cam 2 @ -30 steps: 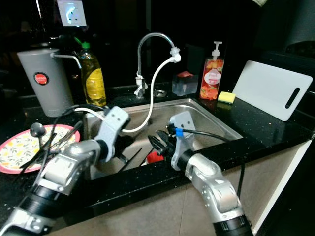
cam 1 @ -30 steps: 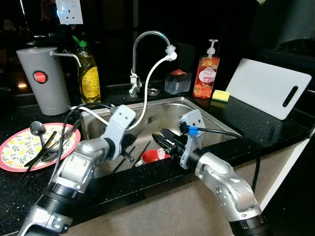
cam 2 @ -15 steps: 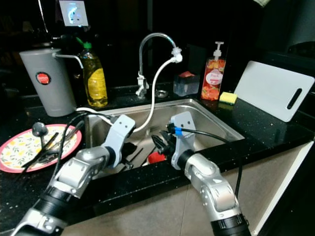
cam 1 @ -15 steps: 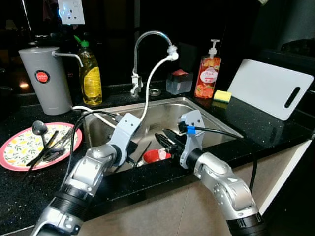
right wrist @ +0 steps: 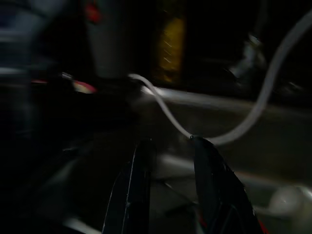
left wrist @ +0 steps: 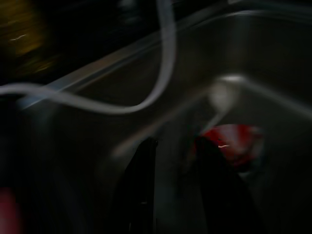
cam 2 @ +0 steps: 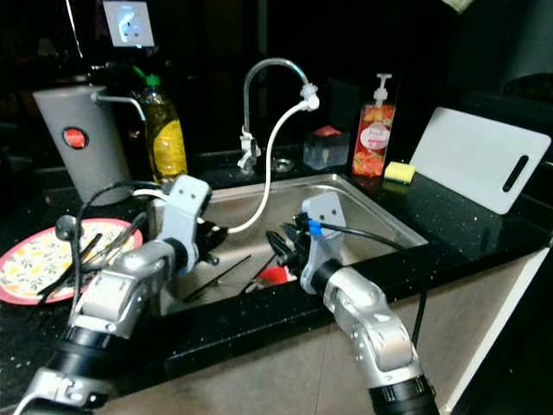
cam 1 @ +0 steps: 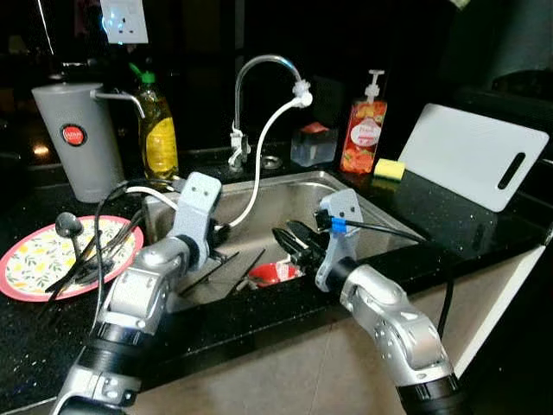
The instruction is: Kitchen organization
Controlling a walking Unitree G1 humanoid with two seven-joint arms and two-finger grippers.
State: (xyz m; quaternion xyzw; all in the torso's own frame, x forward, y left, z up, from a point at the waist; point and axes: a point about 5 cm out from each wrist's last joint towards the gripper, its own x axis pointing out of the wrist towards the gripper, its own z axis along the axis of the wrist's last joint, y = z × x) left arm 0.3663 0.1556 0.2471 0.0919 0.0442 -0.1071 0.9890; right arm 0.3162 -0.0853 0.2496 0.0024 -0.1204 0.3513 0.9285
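A red bowl or cup lies on the floor of the steel sink [cam 1: 380,210], with thin black utensils [cam 1: 248,263] beside it. It also appears as a red blur [left wrist: 229,144] past the left fingers [left wrist: 141,190]. My left gripper [cam 2: 212,235] hangs open and empty by the sink's left wall. My right gripper [cam 1: 285,238] hovers open above the red bowl or cup, its fingers [right wrist: 139,190] holding nothing. A flowered plate [cam 1: 34,264] on the left counter carries a black ladle [cam 1: 66,225] and other black utensils.
A tap [cam 1: 259,65] with a white hose [cam 1: 259,164] drops into the sink. Behind stand a grey jug [cam 1: 78,138], a yellow soap bottle [cam 1: 158,130], a clear box [cam 1: 311,145], a red pump bottle [cam 1: 361,130], a sponge [cam 1: 388,169] and a white cutting board [cam 1: 473,154].
My left gripper has pulled back from the middle of the sink toward its left wall and risen a little. The right gripper has barely moved.
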